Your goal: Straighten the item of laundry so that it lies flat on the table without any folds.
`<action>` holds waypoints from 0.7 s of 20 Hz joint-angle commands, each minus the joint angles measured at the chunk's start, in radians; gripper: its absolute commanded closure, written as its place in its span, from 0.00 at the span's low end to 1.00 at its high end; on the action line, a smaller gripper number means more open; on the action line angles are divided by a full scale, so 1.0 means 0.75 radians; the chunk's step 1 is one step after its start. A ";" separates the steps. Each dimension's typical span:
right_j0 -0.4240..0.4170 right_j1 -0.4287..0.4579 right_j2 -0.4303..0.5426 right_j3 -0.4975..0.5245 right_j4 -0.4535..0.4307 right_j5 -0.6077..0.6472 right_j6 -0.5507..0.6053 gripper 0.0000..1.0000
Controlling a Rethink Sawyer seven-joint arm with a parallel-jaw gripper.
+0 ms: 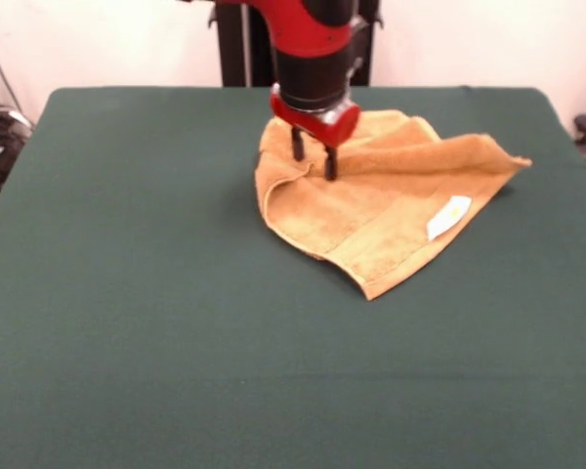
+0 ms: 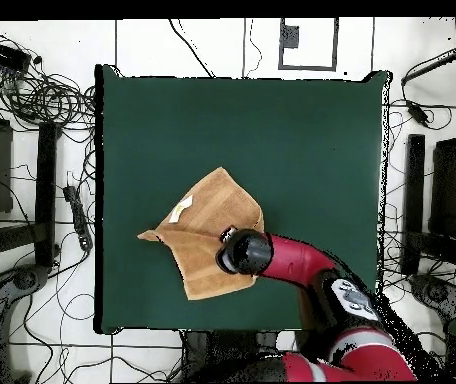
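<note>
The gripper (image 1: 313, 159) hangs from the red and black arm (image 1: 308, 39) with its 2 dark fingers (image 1: 297, 145) spread apart and pointing straight down onto the towel (image 1: 381, 210); nothing is pinched between them, and whether the tips press the cloth or sit just above it I cannot tell. The front view shows the fingers over the towel's left part, beside a raised ridge of cloth, with the far side of the towel bunched and folded over behind the gripper, the near flap spreading down to a corner, a point of cloth reaching out to the right, and a small white label (image 1: 448, 217) on the right half of the near flap. The overhead view hides the fingers under the round black wrist (image 2: 244, 251), yet it shows the towel's (image 2: 207, 215) whole outline: a narrow tip at the left, the label (image 2: 181, 209) just right of it, a broad lobe above and a second lobe below, the arm (image 2: 302, 262) crossing in from the lower right. The towel lies on the dark green table (image 1: 127, 293), toward the robot's side of it and well clear of the edges. Around the table (image 2: 302, 130) the overhead view shows a pale floor strewn with black cables (image 2: 42, 95) at the left and dark equipment stands (image 2: 414, 190) at the right
</note>
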 commanded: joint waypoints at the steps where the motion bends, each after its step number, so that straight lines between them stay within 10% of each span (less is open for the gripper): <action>1: -0.138 -0.070 0.063 0.107 -0.070 0.054 -0.049 0.00; 14: -0.310 -0.202 0.099 -0.109 -0.211 0.413 -0.228 0.00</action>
